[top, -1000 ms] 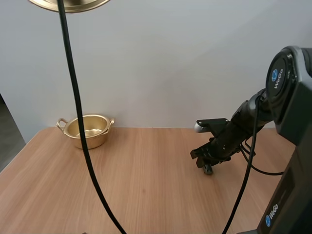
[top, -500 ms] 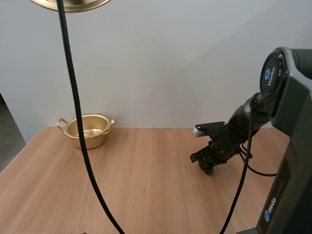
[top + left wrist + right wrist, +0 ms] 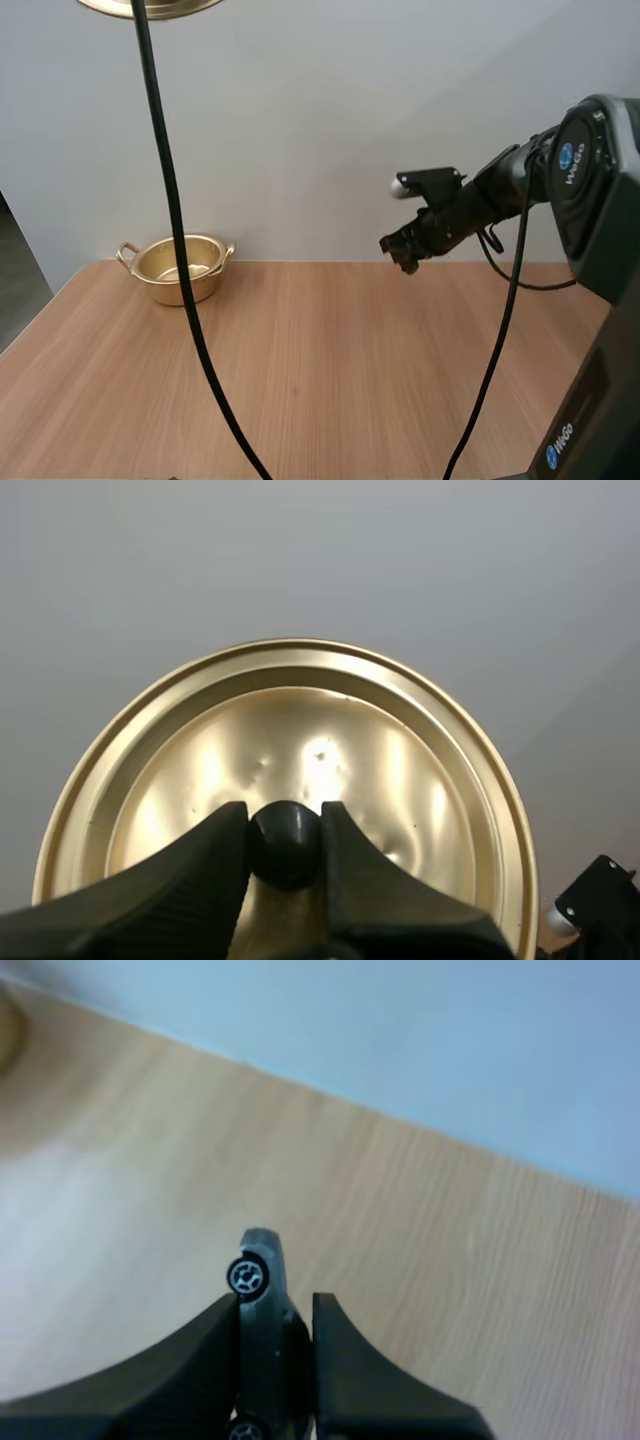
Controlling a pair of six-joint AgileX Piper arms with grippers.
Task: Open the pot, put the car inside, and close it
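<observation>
A gold pot (image 3: pixel 180 268) stands open at the table's back left, its inside showing. Its gold lid (image 3: pixel 150 8) hangs high above the table; in the left wrist view my left gripper (image 3: pixel 285 840) is shut on the lid's black knob (image 3: pixel 286 838) over the gold lid (image 3: pixel 300 740). My right gripper (image 3: pixel 402 258) hovers in the air at the back right, well above the table. In the right wrist view my right gripper (image 3: pixel 275 1305) pinches a small grey toy car (image 3: pixel 260 1305) on its side, two wheels showing.
The wooden table (image 3: pixel 300 370) is bare in its middle and front. A pale wall rises right behind the table's far edge. The right arm's big base (image 3: pixel 600 330) stands at the right side.
My right gripper has risen from the tabletop at the right into the air and moved a little towards the back, with the car held in it. The lid stays high.
</observation>
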